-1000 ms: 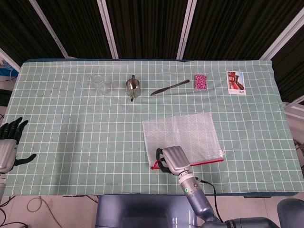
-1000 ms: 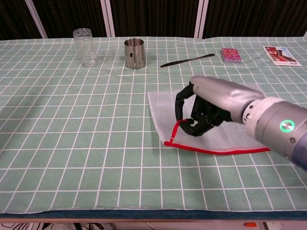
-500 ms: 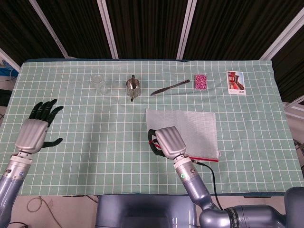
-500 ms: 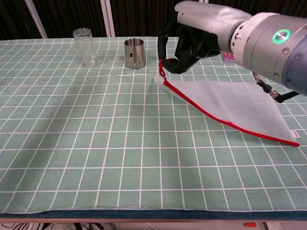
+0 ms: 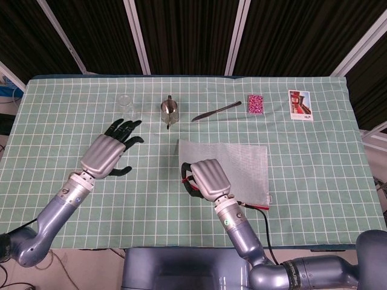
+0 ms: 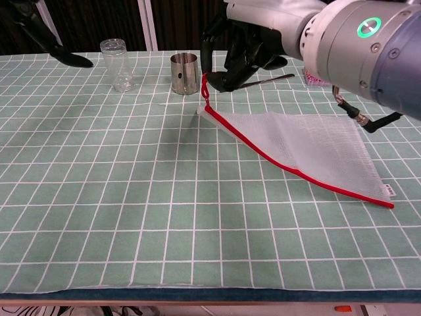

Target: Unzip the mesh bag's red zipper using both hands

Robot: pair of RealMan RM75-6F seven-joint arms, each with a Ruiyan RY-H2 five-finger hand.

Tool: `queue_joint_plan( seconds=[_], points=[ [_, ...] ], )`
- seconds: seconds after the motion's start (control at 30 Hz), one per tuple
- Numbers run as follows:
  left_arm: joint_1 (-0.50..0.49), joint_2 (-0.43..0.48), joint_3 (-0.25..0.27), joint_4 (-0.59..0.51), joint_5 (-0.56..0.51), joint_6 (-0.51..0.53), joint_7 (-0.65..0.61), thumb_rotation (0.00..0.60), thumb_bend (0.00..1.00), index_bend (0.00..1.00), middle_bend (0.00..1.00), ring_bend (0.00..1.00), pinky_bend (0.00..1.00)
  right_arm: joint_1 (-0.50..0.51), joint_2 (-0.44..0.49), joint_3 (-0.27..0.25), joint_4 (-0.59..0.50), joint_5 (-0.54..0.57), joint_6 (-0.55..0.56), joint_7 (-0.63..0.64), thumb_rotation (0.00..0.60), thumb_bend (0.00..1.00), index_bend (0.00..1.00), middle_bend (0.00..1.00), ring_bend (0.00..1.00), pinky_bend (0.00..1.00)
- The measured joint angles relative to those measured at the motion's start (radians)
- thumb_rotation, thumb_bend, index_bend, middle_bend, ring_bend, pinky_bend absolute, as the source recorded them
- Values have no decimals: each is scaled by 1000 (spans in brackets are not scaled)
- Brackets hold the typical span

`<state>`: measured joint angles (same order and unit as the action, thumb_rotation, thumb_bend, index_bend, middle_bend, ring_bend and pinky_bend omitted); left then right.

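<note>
The white mesh bag [image 5: 236,163] lies mid-table, its red zipper [image 6: 289,168] running along the near edge. My right hand [image 6: 253,39] pinches the red pull loop [image 6: 205,89] at the bag's left end and holds that corner up off the cloth. The bag [image 6: 316,148] slopes down to its right end, which rests on the table. In the head view the right hand [image 5: 205,178] covers the bag's near left corner. My left hand [image 5: 112,151] hovers left of the bag with fingers spread and nothing in it. Only its dark fingers [image 6: 39,33] show in the chest view.
At the back of the green checked cloth stand a glass jar [image 5: 127,107] and a metal cup [image 5: 169,109]. A knife [image 5: 216,111], a pink packet [image 5: 256,104] and a picture card [image 5: 300,106] lie further right.
My right hand has lifted the bag's left corner by the pull and carried it up and leftward. My left hand has swung in from the table's left edge toward the bag.
</note>
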<state>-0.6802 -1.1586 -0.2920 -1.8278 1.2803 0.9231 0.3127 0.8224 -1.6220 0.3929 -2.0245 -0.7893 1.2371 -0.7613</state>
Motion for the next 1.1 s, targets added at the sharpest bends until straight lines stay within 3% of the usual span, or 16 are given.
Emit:
queue_joint_plan(
  seconds=[0.4, 1.1],
  points=[
    [-116, -108, 27, 11, -87, -89, 44, 600, 220, 399, 32, 0, 0, 42, 2, 6, -5, 23, 26, 1, 600, 604, 653, 1000, 1000, 960],
    [-188, -244, 62, 66, -145, -62, 47, 600, 321, 465, 54, 0, 0, 61, 23, -24, -27, 33, 69, 28, 600, 611, 659, 1000, 1000, 960]
  ],
)
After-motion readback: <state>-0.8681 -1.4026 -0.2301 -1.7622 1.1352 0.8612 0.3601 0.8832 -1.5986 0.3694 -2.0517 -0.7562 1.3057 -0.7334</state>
